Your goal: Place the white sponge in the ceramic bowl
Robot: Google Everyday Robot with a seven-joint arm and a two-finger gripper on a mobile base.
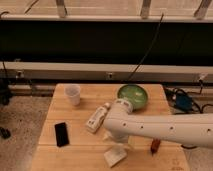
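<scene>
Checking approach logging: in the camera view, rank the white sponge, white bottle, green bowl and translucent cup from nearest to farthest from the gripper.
1. white sponge: just below the gripper, at the front.
2. white bottle: lying to its left, farther back.
3. green bowl: behind it, at the back.
4. translucent cup: back left.

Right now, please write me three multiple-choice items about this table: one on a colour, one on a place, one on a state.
1. What colour is the round ceramic bowl? A green; B blue; C red.
2. Where does the small flat cream-white sponge lie? A in the bowl; B near the wooden table's front edge, by the gripper; C on the floor.
3. How is the long white labelled bottle? A upright; B lying on its side; C in the bowl.
Key: 1 A, its glaze is green. 2 B, it lies by the gripper at the front edge. 3 B, it lies flat on the wood.
</scene>
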